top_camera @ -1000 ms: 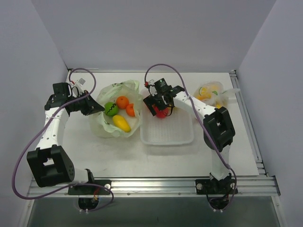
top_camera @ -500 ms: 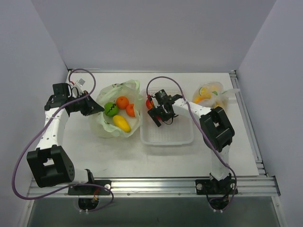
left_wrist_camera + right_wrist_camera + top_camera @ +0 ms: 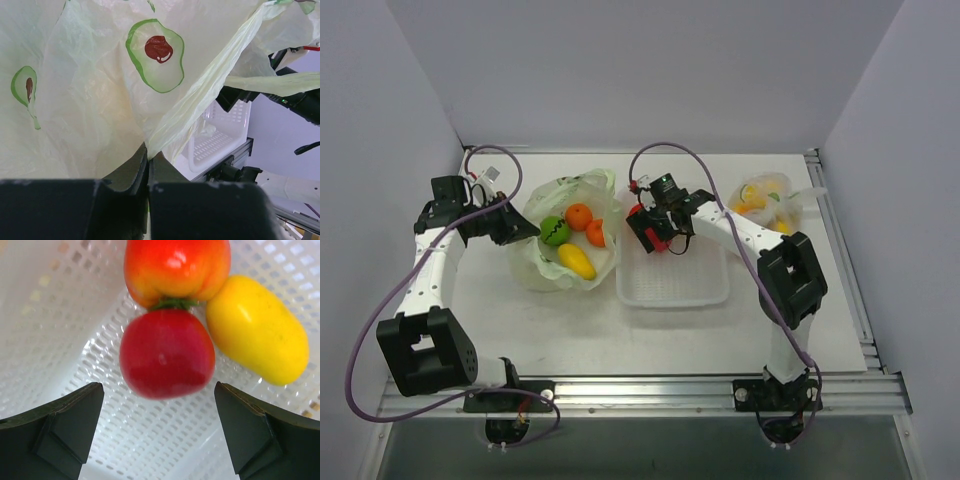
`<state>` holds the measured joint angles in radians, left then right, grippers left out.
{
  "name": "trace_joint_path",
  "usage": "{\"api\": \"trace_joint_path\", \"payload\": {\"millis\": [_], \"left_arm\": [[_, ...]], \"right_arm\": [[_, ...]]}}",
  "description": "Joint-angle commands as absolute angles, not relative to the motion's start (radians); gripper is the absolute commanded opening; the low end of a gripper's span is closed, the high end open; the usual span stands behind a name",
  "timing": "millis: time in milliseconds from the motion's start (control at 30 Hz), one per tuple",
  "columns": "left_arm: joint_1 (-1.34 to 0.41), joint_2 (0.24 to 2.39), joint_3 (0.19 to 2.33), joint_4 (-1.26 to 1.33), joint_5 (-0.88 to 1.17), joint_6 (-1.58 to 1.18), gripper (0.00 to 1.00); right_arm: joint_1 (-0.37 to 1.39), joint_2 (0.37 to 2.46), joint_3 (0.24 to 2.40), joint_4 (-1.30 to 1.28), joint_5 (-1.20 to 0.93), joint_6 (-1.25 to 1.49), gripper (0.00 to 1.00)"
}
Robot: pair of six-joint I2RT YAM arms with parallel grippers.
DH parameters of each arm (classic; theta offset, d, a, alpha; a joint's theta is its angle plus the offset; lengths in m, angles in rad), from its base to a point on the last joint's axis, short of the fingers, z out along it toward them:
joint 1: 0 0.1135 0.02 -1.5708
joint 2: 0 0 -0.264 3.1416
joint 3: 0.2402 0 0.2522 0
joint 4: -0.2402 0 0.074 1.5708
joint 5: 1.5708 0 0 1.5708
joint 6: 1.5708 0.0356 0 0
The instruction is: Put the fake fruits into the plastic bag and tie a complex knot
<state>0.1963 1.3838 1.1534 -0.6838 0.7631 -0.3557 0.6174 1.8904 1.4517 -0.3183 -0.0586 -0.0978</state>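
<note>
While the left fingers were pressed together on a gathered strip of the green bag at its left edge, the right fingers stood wide apart inside the white basket. One was on each side of the tomato, and neither touched it. The tomato lay on the basket floor against an apple, with a lemon just beside both. The bag sat on the tabletop just left of the basket. A green fruit, an orange, a second orange piece and a banana lay in its open mouth.

The tomato looked like hard, glossy plastic, probably hollow and light, so weight was no concern but slipping was. A round, slick shell could squirt out of a pinch taken too high or off-centre. The safest hold seemed to be across its widest middle, from the two free sides where the fingers already were, since the apple blocked the far side.

The bag was thin, limp film that would not keep its own shape and might slide or tear if caught as a single sheet. A bunched fold or a handle loop looked like the better place to grip it, for holding the mouth open and later for the knot.
</note>
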Motion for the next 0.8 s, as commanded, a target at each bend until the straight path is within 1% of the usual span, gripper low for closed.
{"api": "trace_joint_path", "payload": {"millis": [0,167,267,367,467,500,533,600,667,700,767], "left_arm": [[0.204,1.361,1.166,-0.649,0.765,-0.347,0.05],[0.204,1.371,1.178,-0.655,0.767,-0.345,0.05],[0.206,1.376,1.183,-0.655,0.769,-0.35,0.05],[0.204,1.381,1.184,-0.655,0.775,-0.35,0.05],[0.204,1.382,1.186,-0.655,0.779,-0.351,0.05],[0.206,1.381,1.187,-0.657,0.781,-0.351,0.05],[0.204,1.379,1.186,-0.655,0.782,-0.351,0.05],[0.204,1.37,1.183,-0.655,0.784,-0.353,0.05],[0.204,1.365,1.174,-0.655,0.788,-0.359,0.05],[0.204,1.364,1.169,-0.652,0.792,-0.367,0.05],[0.204,1.362,1.161,-0.641,0.801,-0.373,0.05]], "right_arm": [[0.618,1.956,1.529,-0.324,-0.086,-0.087,1.0],[0.615,2.025,1.571,-0.33,-0.092,-0.074,1.0],[0.612,2.014,1.552,-0.33,-0.104,-0.064,1.0],[0.611,1.973,1.516,-0.33,-0.109,-0.064,0.98],[0.611,1.896,1.459,-0.331,-0.118,-0.061,0.89],[0.611,1.872,1.439,-0.334,-0.12,-0.058,0.84],[0.611,1.841,1.405,-0.337,-0.126,-0.051,0.81],[0.611,1.743,1.367,-0.36,-0.162,-0.041,0.75],[0.611,1.639,1.295,-0.365,-0.213,-0.04,0.74],[0.612,1.606,1.273,-0.371,-0.274,-0.049,0.72],[0.627,1.539,1.247,-0.394,-0.322,-0.086,0.71]]}}
